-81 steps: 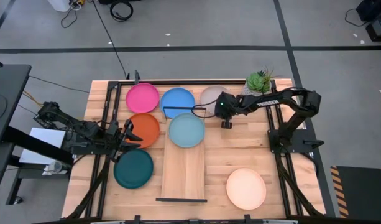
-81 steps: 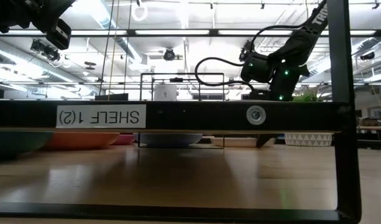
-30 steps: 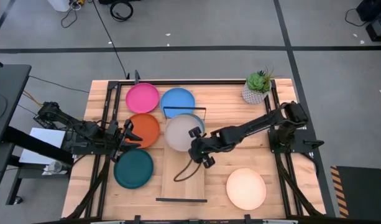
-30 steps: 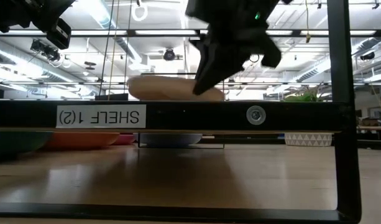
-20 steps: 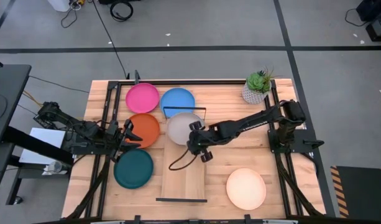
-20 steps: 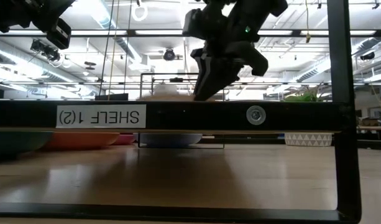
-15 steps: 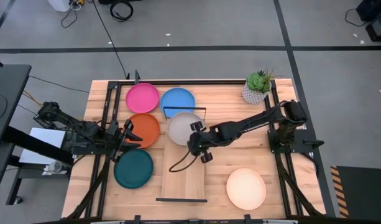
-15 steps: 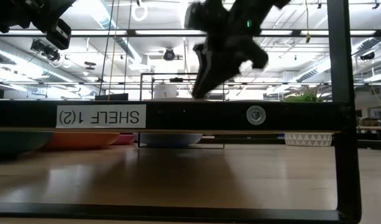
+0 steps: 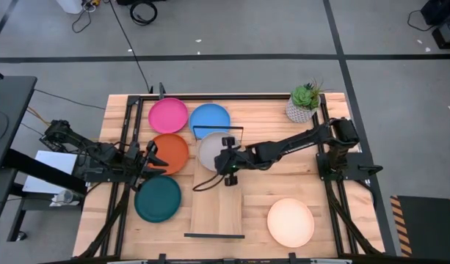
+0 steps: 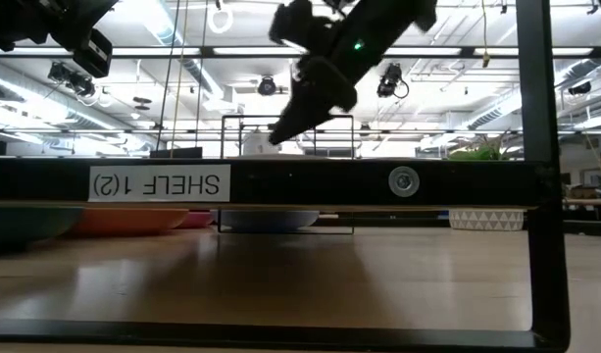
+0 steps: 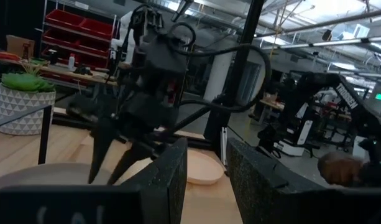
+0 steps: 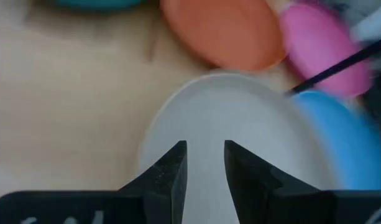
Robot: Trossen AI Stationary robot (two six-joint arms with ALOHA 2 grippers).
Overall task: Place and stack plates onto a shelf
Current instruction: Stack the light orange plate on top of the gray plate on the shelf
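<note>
Pale grey plate (image 9: 212,150): lies flat on the far end of the shelf (image 9: 218,198), directly under the right gripper (image 9: 226,163), presumably atop a light blue plate no longer visible. Right gripper: reached across from the right arm's base, fingers (image 12: 171,168) parted by a narrow gap with nothing between them; the plate fills the wrist view just beyond the tips, so it appears let go, set where a stack can build square within the black end rail (image 9: 218,129).

Left gripper (image 9: 153,163): parked well to the left of the right one, at the table edge between the orange plate (image 9: 169,152) and teal plate (image 9: 158,199); fingers (image 11: 168,177) slightly apart, empty, waiting.

Remaining stock: pink plate (image 9: 168,115) and blue plate (image 9: 210,119), beyond the right gripper; cream plate (image 9: 291,222), on its near side, toward the right arm. All five, counting the orange plate and teal plate, lie singly on the tabletop (image 9: 283,183).

Potted plant (image 9: 304,102): far corner, not part of the job.

Judged status: one stack begun; most plates not yet shelved.
</note>
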